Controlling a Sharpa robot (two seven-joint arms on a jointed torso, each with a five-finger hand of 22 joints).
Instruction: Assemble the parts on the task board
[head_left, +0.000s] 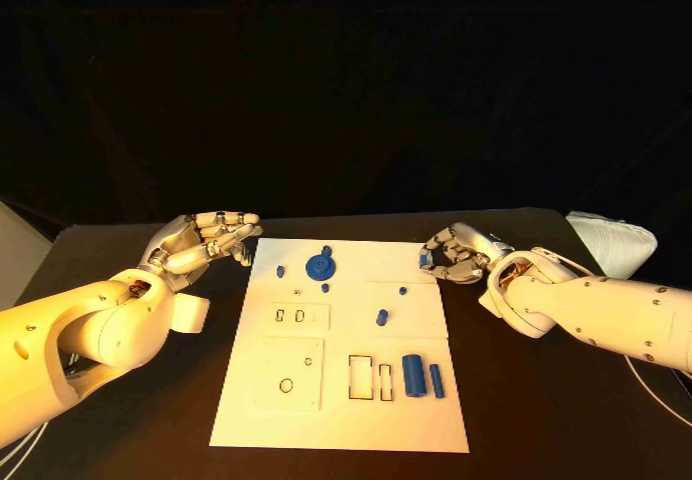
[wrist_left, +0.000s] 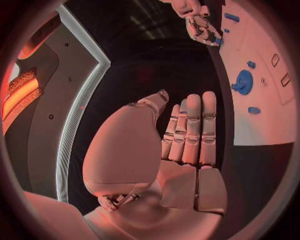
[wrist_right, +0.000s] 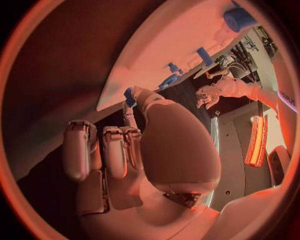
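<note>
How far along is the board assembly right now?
Early stage, judging by the layout. Loose blue parts still lie on the task board: a round gear-like piece, a cylinder and a thin bar beside empty rectangular slots. The right hand seems to pinch a small blue part at the board's far edge. The left hand holds nothing.

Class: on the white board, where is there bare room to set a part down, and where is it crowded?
Bare: the task board's near strip, below the slots. Crowded: the far end, around the blue disc between the left hand and right hand, and around the two blue bars.
</note>
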